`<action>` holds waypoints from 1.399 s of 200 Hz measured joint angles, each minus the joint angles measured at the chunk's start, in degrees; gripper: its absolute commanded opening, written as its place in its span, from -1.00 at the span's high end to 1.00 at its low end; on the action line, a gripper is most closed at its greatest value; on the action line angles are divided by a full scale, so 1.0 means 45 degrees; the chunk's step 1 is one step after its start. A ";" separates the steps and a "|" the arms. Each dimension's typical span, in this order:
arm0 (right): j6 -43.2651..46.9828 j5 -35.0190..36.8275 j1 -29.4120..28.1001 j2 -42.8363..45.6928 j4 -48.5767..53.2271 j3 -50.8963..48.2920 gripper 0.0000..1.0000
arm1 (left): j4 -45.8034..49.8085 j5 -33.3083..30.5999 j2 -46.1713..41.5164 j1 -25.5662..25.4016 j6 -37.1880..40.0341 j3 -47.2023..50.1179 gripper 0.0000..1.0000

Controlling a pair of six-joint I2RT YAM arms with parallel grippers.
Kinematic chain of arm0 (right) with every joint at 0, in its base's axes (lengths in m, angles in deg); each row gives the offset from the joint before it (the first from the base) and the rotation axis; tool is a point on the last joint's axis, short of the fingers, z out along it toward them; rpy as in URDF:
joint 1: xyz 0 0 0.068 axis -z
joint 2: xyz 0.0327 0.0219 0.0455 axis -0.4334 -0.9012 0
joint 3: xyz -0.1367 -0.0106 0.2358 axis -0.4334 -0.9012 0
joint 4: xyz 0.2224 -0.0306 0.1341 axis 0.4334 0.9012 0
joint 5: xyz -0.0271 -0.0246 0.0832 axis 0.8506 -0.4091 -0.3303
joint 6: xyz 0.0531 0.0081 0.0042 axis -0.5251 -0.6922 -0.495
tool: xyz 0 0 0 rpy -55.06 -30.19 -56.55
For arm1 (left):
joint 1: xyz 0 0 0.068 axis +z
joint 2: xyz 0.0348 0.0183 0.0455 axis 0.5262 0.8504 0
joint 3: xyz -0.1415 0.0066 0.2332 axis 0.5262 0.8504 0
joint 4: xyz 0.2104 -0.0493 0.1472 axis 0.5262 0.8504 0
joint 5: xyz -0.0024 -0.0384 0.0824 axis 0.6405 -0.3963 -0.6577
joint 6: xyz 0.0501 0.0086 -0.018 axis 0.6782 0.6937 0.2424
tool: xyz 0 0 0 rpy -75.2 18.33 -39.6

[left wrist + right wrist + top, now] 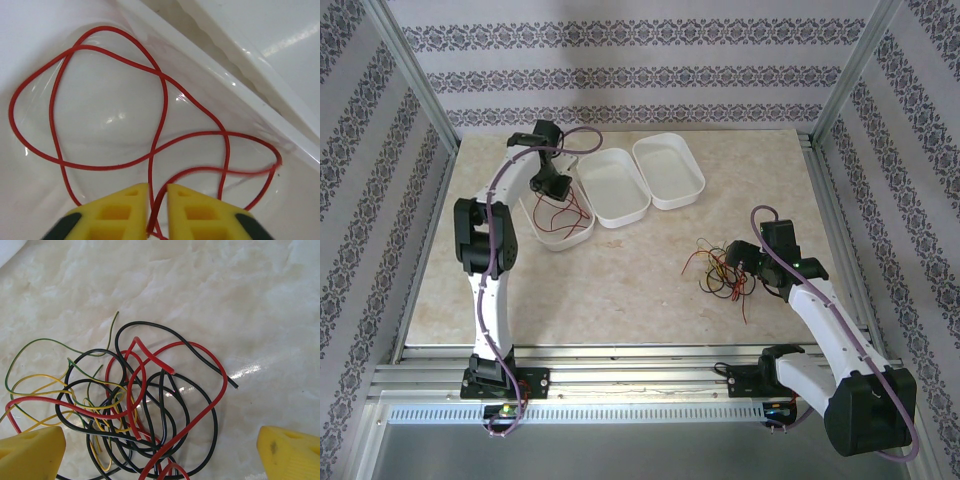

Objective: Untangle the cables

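Left claw (157, 186) hangs over the white tray (110, 120), its fingers parted by a narrow gap, with the looped red cable (162, 100) running through it. Right claw (160, 442) gapes wide — just above the cables (145, 400), red, black and yellow, tangled on the tabletop (225, 295).

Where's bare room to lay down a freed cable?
The middle tray and right tray are bare, as is the table between the left arm and the tangle. Crowded: the tangle under the right fingers, and the left tray, which holds a red cable.
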 measured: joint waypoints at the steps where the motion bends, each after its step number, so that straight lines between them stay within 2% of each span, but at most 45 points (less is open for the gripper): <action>1: 0.0000 0.0000 0.0000 0.0000 0.0000 0.0000 -0.96 | 0.0000 0.0000 0.0015 0.0000 0.0000 0.0000 0.54; 29: 0.0000 0.0000 0.0000 0.0000 0.0000 0.0000 -0.97 | 0.0000 -0.0102 0.0248 0.0000 0.0049 -0.0010 0.35; 56: -0.0005 -0.0005 0.0000 0.0000 -0.0005 0.0000 -0.96 | -0.0005 -0.0253 0.0248 0.0000 0.0087 -0.0029 0.01; 72: -0.0010 -0.0005 0.0000 0.0005 -0.0005 0.0000 -0.96 | -0.0005 -0.0374 0.0248 0.0005 0.0107 -0.0029 -0.27; 99: -0.0097 -0.0010 0.0000 0.0029 -0.0005 0.0000 -0.96 | -0.0010 -0.0583 0.0175 0.0000 0.0044 -0.0029 -0.45; 182: -0.0194 -0.0015 0.0000 0.0112 -0.0053 0.0000 -0.96 | -0.1263 -0.2025 -0.2098 0.0000 -0.0301 0.1307 -0.51; 210: -0.0194 0.0000 0.0000 0.0112 -0.0034 0.0000 -0.97 | -0.1773 -0.2045 -0.3031 -0.0034 -0.0602 0.1996 -0.62; 235: -0.0194 0.0044 0.0000 0.0112 0.0097 0.0010 -0.96 | -0.2710 -0.1501 -0.4527 -0.0233 -0.1073 0.3487 -0.86; 254: -0.0238 0.0019 0.0000 0.0053 0.0180 0.0015 -0.96 | -0.4182 -0.0699 -0.6173 -0.0855 -0.1715 0.5265 -0.90; 280: -0.0316 -0.0136 0.0170 -0.0146 0.0272 0.0015 -0.79 | -0.7305 0.0593 -0.8320 -0.2361 -0.2492 0.8252 -0.90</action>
